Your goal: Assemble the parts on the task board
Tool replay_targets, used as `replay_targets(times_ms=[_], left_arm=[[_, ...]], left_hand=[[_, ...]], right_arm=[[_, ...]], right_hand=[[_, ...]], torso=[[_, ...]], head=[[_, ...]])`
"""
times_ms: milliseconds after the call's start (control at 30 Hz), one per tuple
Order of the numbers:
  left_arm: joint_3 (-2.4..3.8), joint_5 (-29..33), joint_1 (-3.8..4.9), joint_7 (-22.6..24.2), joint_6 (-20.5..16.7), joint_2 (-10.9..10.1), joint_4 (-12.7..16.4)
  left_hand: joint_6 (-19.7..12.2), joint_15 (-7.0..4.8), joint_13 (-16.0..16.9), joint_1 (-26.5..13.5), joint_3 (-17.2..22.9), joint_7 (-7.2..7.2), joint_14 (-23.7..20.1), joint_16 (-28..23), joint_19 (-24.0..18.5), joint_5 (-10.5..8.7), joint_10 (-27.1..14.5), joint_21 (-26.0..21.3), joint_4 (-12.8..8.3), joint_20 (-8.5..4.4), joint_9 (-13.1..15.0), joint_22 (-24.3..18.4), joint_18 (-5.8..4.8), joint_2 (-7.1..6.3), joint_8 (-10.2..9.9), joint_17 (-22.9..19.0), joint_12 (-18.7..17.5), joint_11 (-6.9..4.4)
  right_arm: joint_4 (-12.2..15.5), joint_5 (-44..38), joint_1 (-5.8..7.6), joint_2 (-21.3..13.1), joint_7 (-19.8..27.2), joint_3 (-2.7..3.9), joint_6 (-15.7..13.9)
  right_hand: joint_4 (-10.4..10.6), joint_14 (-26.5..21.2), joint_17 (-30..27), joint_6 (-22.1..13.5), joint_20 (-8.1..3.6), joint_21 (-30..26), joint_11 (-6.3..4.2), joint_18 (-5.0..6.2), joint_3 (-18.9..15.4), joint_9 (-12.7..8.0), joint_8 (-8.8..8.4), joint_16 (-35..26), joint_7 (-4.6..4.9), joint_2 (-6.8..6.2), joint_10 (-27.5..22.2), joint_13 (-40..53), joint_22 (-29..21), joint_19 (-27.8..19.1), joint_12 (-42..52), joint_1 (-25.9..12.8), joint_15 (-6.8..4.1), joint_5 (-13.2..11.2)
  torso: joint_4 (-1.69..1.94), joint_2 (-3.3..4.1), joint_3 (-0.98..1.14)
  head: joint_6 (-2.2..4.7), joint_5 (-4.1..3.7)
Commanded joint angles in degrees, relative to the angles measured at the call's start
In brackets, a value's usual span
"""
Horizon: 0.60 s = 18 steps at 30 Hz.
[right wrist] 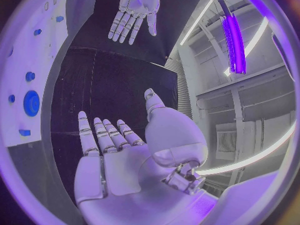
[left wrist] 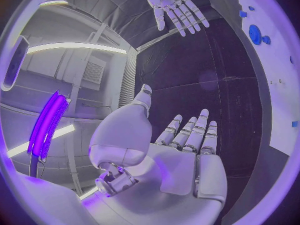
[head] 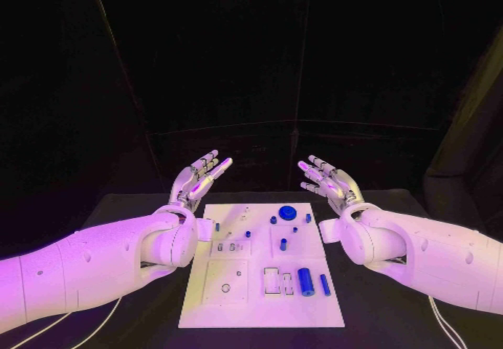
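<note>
The white task board (head: 199, 294) lies in the middle of the black table. Blue parts lie on it: a round disc (head: 286, 212), a thick cylinder (head: 306, 282), a thin rod (head: 325, 284) and several small pieces near the far end. My left hand (head: 198, 179) is raised at the board's far left corner, fingers spread, holding nothing; its palm (left wrist: 181, 170) is bare. My right hand (head: 329, 182) is raised at the far right corner, also spread and holding nothing, palm (right wrist: 125, 165) bare. The right wrist view shows the board's edge (right wrist: 44, 50) and the disc (right wrist: 31, 103).
Black table surface (head: 388, 305) surrounds the board on both sides. A dark curtain backs the table. Thin white cables (head: 445, 327) trail off the front corners.
</note>
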Motion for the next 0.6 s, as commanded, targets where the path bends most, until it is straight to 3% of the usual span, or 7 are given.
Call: replay_targets(times_ms=[33,167,233,267,333,467,600], left_arm=[[-0.05,0.7,0.18,6.5,4.6,0.1,-0.2],[-0.05,0.7,0.18,6.5,4.6,0.1,-0.2],[-0.05,0.7,0.18,6.5,4.6,0.1,-0.2],[-0.06,2.3,0.34,6.5,5.2,-0.6,-0.8],[-0.06,2.3,0.38,6.6,5.5,-0.9,-0.7],[-0.06,2.4,0.44,6.7,6.4,-1.5,-0.4],[-0.06,2.3,0.46,7.0,7.6,-2.0,-0.2]], left_hand=[[0.8,0.34,0.1,1.9,-0.4,7.73,1.0,0.3,0.2,0.25,0.8,0.4,0.0,0.72,0.1,0.1,1.13,0.18,0.4,0.1,0.4,0.27],[1.0,0.42,0.1,1.8,-0.4,7.99,1.4,0.4,0.2,0.25,1.2,0.4,0.0,0.73,0.2,0.1,1.06,0.24,0.4,0.2,0.4,0.57],[1.3,0.52,0.2,1.8,-0.3,8.13,2.0,0.6,0.3,0.25,1.5,0.5,-0.1,0.75,0.2,0.2,0.98,0.28,0.5,0.3,0.5,0.74],[1.6,0.62,0.2,1.9,-0.2,8.24,2.7,0.9,0.3,0.25,1.9,0.5,-0.2,0.76,0.2,0.2,0.88,0.34,0.5,0.5,0.5,0.87],[2.3,0.64,0.3,2.0,-0.1,8.40,4.2,1.4,0.4,0.25,2.9,0.7,-0.4,0.75,0.3,0.2,0.82,0.44,0.7,0.7,0.7,1.13],[4.8,0.21,0.6,2.7,0.3,8.63,8.1,2.8,1.7,0.26,6.2,1.2,-1.1,0.74,0.6,0.6,1.18,0.63,1.1,1.2,1.1,1.58],[13.2,-1.08,1.5,4.0,0.7,8.60,15.4,5.9,7.4,0.38,17.7,3.6,-2.2,0.77,1.4,1.9,2.36,1.24,2.7,2.2,3.0,1.11]], right_arm=[[-0.7,-6.5,0.36,0.2,-3.1,-0.03,9.8],[-1.5,-8.1,0.66,0.5,-3.9,-0.06,12.4],[-1.5,-8.3,0.69,0.5,-4.0,-0.07,12.6],[-4.4,-14.1,0.73,-0.3,-2.3,-0.04,10.5],[-4.9,-16.0,0.74,-0.4,-2.3,-0.03,9.9],[-5.6,-20.4,0.77,-0.6,-2.4,0.00,9.1],[-5.9,-25.2,0.87,-0.9,-3.0,0.03,8.8]], right_hand=[[-1.8,2.7,0.3,2.4,0.52,0.7,1.18,0.77,-0.6,0.3,0.58,0.4,7.19,0.78,3.1,0.3,0.3,1.8,0.6,5.0,1.16,0.8],[-5.7,14.9,1.2,8.5,0.39,3.4,3.24,2.90,0.8,0.9,1.51,2.4,8.87,1.26,14.2,1.2,1.7,9.9,2.3,10.0,2.60,0.1],[-7.5,24.3,1.9,14.2,0.38,5.7,2.57,4.14,1.5,1.4,2.57,4.3,8.75,1.19,23.3,1.8,2.8,15.0,4.1,12.0,1.56,-0.3],[-8.1,27.8,2.0,16.9,0.35,6.4,2.21,4.59,1.7,1.7,3.07,4.9,8.55,1.15,27.1,2.1,3.0,16.1,4.9,12.6,1.16,-0.4],[-9.5,33.1,2.2,23.7,0.25,8.0,1.21,5.73,2.3,2.3,4.49,6.2,7.93,1.08,33.3,2.3,3.5,18.7,6.5,14.0,-0.01,-0.5],[-11.3,37.9,2.0,31.4,0.02,9.8,0.00,6.91,3.0,2.6,5.60,6.8,6.87,1.02,37.2,2.1,3.9,21.9,7.0,15.4,-1.42,-0.7],[-13.1,41.5,1.9,37.6,-0.88,11.4,-1.01,7.04,3.6,2.5,5.91,6.5,5.98,1.09,40.8,2.0,4.2,24.6,6.7,16.0,-2.53,-1.0]], torso=[[-0.01,0.00,0.00],[-0.01,0.00,0.00],[-0.01,0.00,0.00],[-0.24,0.96,-0.42],[-0.18,1.17,-0.48],[-0.12,1.67,-0.45],[-0.02,2.29,-0.35]], head=[[-0.01,-0.01],[-0.01,-0.01],[-0.01,-0.01],[-0.37,-0.61],[-0.34,-0.67],[-0.21,-0.57],[-0.08,-0.60]])
